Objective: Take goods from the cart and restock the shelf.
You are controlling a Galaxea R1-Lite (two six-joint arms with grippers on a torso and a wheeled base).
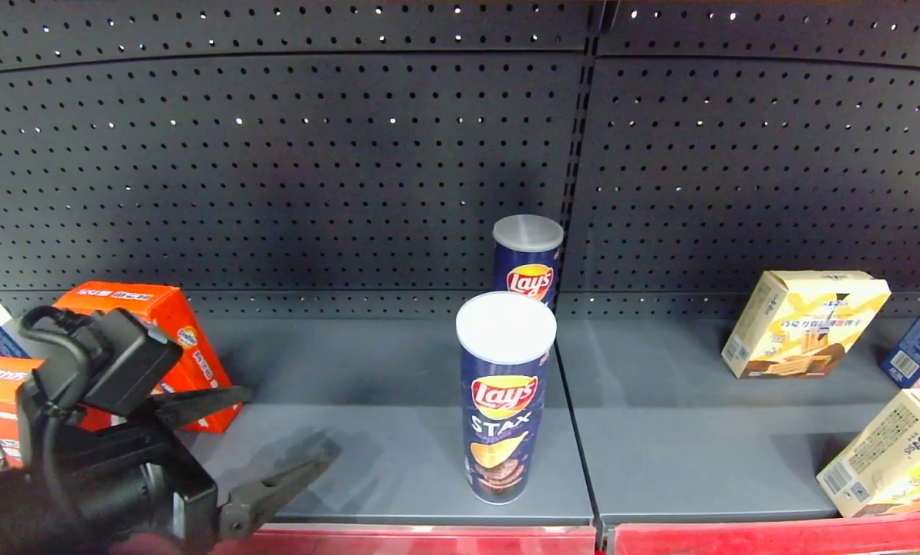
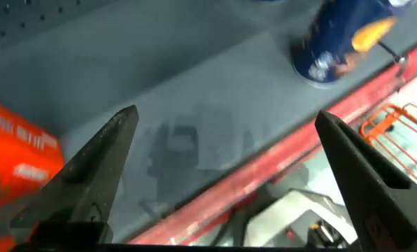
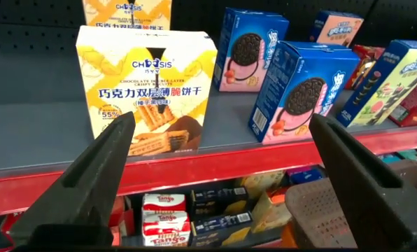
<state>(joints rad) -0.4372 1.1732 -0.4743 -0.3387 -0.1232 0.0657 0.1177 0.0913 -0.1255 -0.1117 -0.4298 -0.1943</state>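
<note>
My left fingers [image 1: 298,469] gape wide, empty, over the shelf [image 1: 398,370]. The front chip can [image 1: 503,401] stands apart at their three o'clock.

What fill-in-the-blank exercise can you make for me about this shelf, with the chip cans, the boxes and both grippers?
1. The front chip can and the rear chip can both stand ____ on the shelf.
2. The left gripper is ____ and holds nothing.
3. The box beside the left gripper is ____ in colour.
4. The right gripper points toward a ____ wafer box.

Missing words: upright; open; orange; yellow.
</note>
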